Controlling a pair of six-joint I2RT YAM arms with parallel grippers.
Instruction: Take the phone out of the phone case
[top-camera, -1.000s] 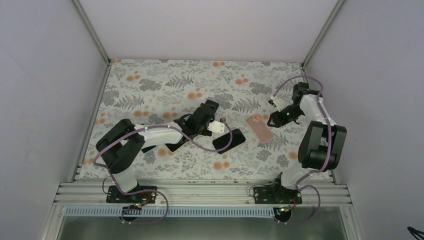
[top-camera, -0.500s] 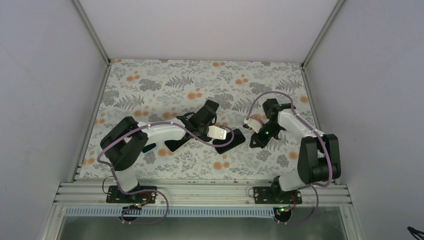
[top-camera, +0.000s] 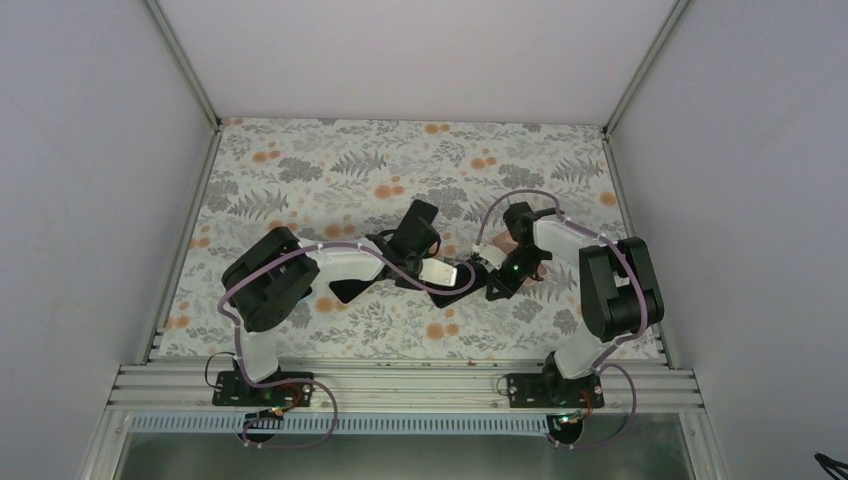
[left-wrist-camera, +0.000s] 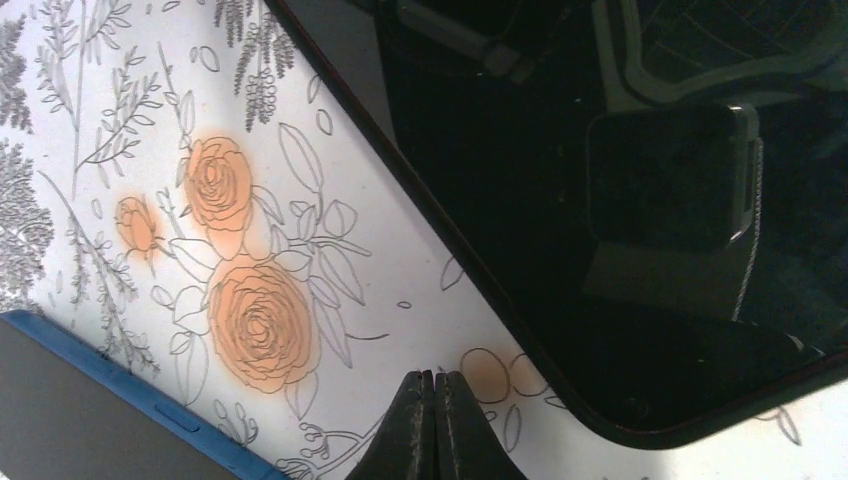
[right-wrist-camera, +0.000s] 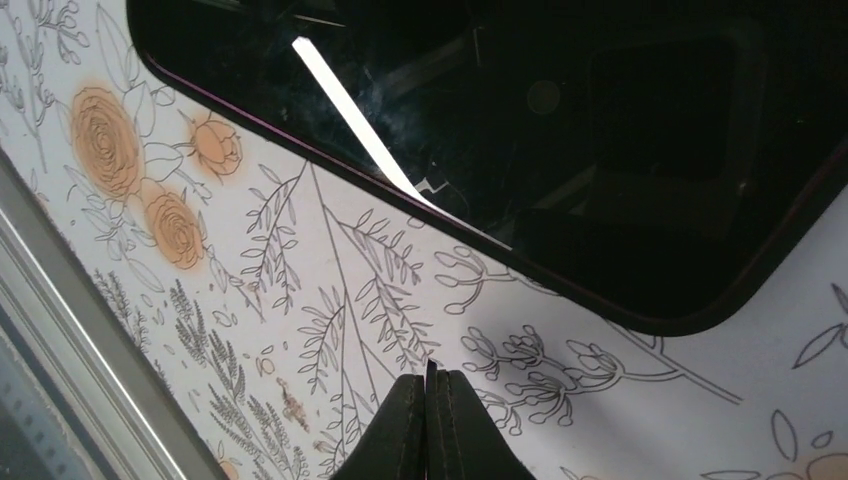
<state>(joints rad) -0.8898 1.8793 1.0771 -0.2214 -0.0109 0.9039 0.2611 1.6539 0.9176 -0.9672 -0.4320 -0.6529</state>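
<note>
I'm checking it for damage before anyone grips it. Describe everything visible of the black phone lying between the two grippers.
The black phone lies flat, screen up, on the floral tablecloth. Its glass is glossy and dark, mirroring the wrist cameras. A bright streak in the right wrist view looks like a reflection, and no cracks show. The corners are rounded, with a thin dark-red rim along the edge. The left gripper and right gripper, both shut, hover over cloth just beside its edges.

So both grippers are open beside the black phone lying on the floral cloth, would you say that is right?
Not quite: both grippers are shut, not open. The left wrist view shows the left gripper with its fingertips pressed together, and the right wrist view shows the same for the right gripper. The black phone does lie on the floral cloth beside them.
</note>
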